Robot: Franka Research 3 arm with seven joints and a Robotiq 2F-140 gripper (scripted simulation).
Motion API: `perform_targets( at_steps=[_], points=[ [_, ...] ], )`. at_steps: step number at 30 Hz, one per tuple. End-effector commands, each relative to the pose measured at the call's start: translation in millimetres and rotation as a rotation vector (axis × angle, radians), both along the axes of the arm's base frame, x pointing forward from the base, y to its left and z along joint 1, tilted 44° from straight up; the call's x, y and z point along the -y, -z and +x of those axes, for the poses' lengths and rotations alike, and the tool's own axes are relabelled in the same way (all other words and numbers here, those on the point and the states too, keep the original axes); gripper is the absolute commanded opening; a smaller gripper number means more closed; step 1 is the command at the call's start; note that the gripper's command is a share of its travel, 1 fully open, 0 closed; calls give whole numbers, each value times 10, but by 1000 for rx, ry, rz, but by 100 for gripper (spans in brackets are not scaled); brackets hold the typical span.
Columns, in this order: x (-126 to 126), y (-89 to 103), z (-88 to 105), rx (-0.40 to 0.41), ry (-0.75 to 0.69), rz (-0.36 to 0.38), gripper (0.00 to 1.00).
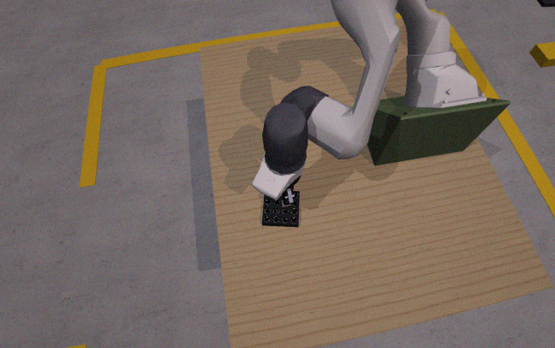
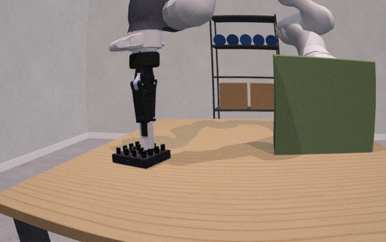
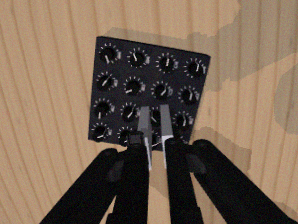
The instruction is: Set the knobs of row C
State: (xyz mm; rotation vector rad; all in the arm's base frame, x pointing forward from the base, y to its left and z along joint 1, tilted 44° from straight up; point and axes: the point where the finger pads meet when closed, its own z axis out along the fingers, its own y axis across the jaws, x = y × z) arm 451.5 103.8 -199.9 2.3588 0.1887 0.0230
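Black on black makes this hard to read, but here's my take. The knob box [image 3: 149, 75] stands flat on the wooden table [image 2: 208, 194], out in front of the arm's green base block [image 2: 323, 107], and the gripper [image 3: 154, 125] comes straight down onto it. In the wrist view the two pale fingertips are pinched almost together with one knob [image 3: 154, 117] between them, so I'd say it has hold of that knob and nothing else.

Which knob is it? It sits in one of the two rows nearest the wrist camera, third along, but I can't see the socket side or read the printed names, so I won't call the row.

My guess at the step: mid-turn on a single knob, presumably a row C one. The next move needs a slow twist until the white line lands on the mark its row A partner shows. Then open and lift straight up without nudging the neighbours; they're packed tight.

Containers-wise, nothing is really in play. The box carries its sixteen knobs. In the exterior view a rack [image 2: 244, 19] behind the table holds a row of blue discs [image 2: 245, 39] and two brown cartons [image 2: 233, 96] — closed, contents not visible.
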Motion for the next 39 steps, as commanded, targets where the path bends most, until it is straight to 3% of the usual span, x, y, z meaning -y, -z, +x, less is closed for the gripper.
perform_targets(
  at_steps=[1,39],
  points=[
    [-7,12,4,-93,-101,-7,5],
    [-7,12,4,-561,-582,-57,5]
  ],
)
